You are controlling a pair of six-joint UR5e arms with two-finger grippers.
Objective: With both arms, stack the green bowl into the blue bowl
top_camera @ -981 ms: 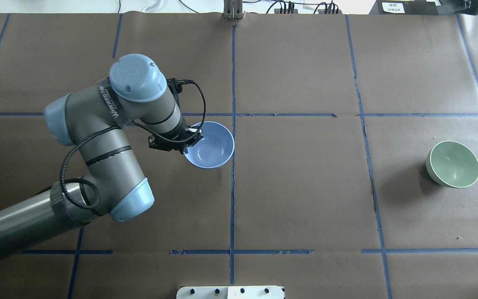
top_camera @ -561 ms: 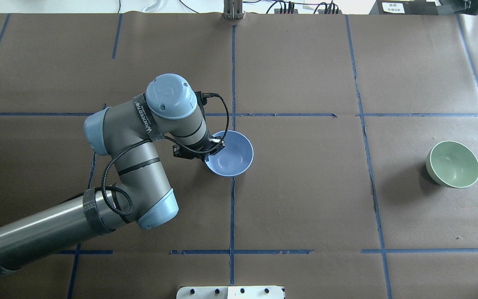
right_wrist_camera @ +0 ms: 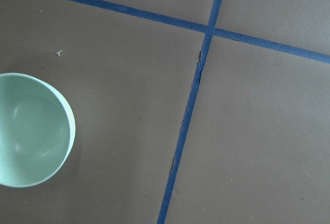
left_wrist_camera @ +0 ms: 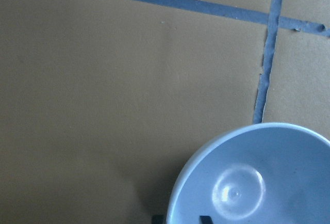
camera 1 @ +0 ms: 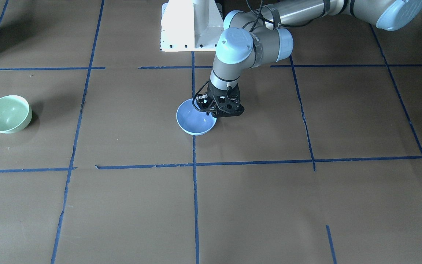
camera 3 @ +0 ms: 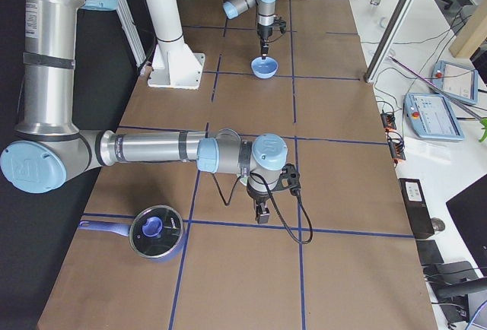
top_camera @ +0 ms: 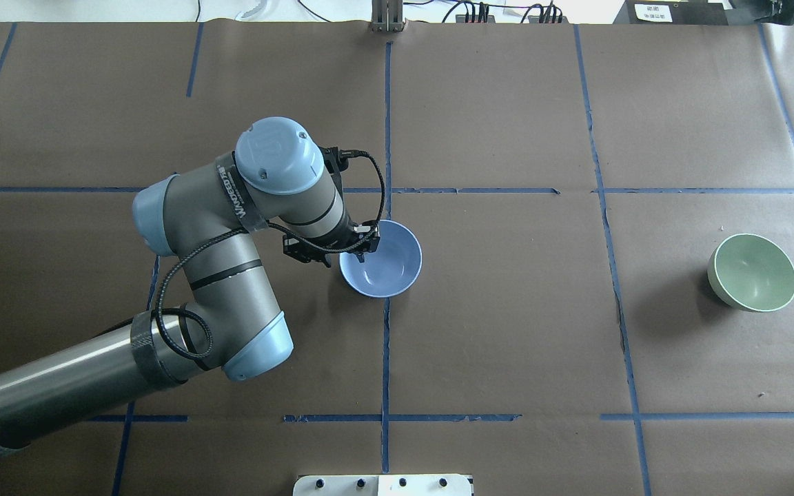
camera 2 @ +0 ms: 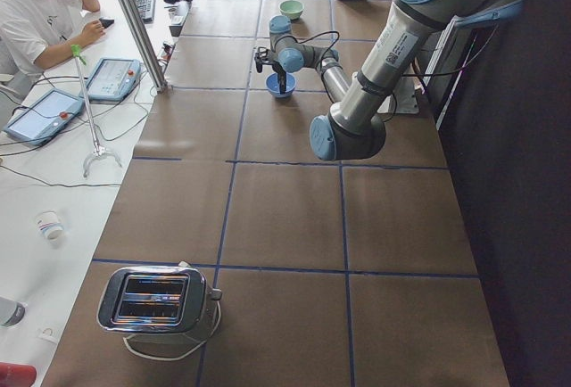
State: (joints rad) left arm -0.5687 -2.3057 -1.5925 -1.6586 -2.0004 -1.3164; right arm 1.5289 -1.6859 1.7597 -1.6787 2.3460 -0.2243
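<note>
The blue bowl (top_camera: 387, 262) sits upright at table level on the centre tape line, and also shows in the front view (camera 1: 194, 121). My left gripper (top_camera: 359, 249) is opening at its left rim, and in the left wrist view a fingertip (left_wrist_camera: 205, 218) stands on each side of the rim. The green bowl (top_camera: 752, 272) stands alone at the far right and shows at the left edge of the right wrist view (right_wrist_camera: 28, 131). My right gripper (camera 3: 261, 216) shows only in the exterior right view, hanging above the table, and I cannot tell whether it is open or shut.
Blue tape lines (top_camera: 387, 344) divide the brown table cover. A pot with a blue lid (camera 3: 156, 231) stands at the table's right end. A toaster (camera 2: 156, 302) stands at the left end. The white pedestal base (camera 1: 191, 25) is at the robot's side. An operator (camera 2: 36, 12) sits beside the table.
The left gripper carried the blue bowl to the right and a little nearer the robot, onto the centre line. In the last half second the bowl hardly moved. The green bowl stayed put.
</note>
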